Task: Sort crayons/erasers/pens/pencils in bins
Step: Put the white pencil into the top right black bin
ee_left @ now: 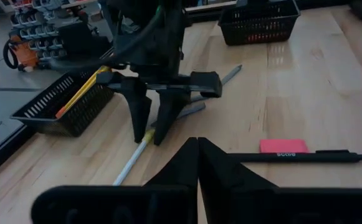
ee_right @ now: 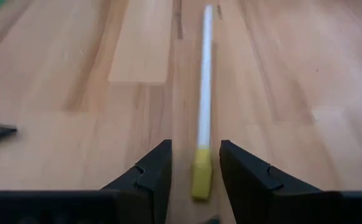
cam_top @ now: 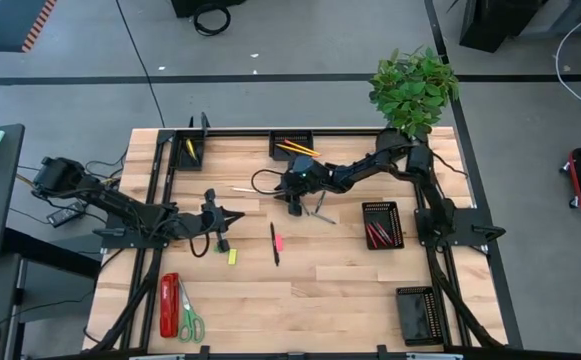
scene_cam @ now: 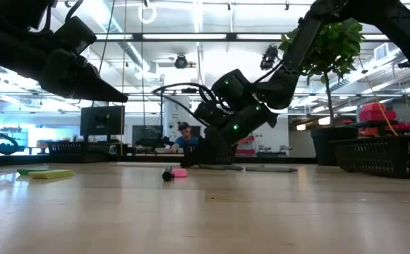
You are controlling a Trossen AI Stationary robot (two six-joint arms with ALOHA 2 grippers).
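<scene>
1. From above, the left gripper point(cam_top: 232, 217) has its jaws pressed together with nothing between them; a yellow eraser point(cam_top: 232, 256) lies just beside its tips, and a black pen point(cam_top: 274, 243) with a pink eraser point(cam_top: 280, 241) touching it lies a little further out ahead. The right gripper point(cam_top: 294, 203) points down at the table point(cam_top: 340, 290) near a white pen point(cam_top: 247, 189). Pencils point(cam_top: 298, 148) lie in one bin point(cam_top: 292, 145), crayons point(cam_top: 378, 232) in another bin point(cam_top: 382, 224).
2. At table height, the right gripper point(scene_cam: 208, 156) reaches down to the wood, the pink eraser point(scene_cam: 180, 172) close in front of it; the left gripper point(scene_cam: 109, 90) hangs above the surface (its fingers closed to a point).
3. In the left wrist view, the closed fingers point(ee_left: 221, 177) meet with no gap; the black pen point(ee_left: 302, 157) and pink eraser point(ee_left: 283, 145) lie just past their tips, and the right gripper point(ee_left: 152, 134) stands beyond over the white pen point(ee_left: 133, 162).
4. In the right wrist view, the jaws stand spread, and the yellow-capped end of the white pen point(ee_right: 202, 118) sits between the fingertips point(ee_right: 156, 165), not pinched.
</scene>
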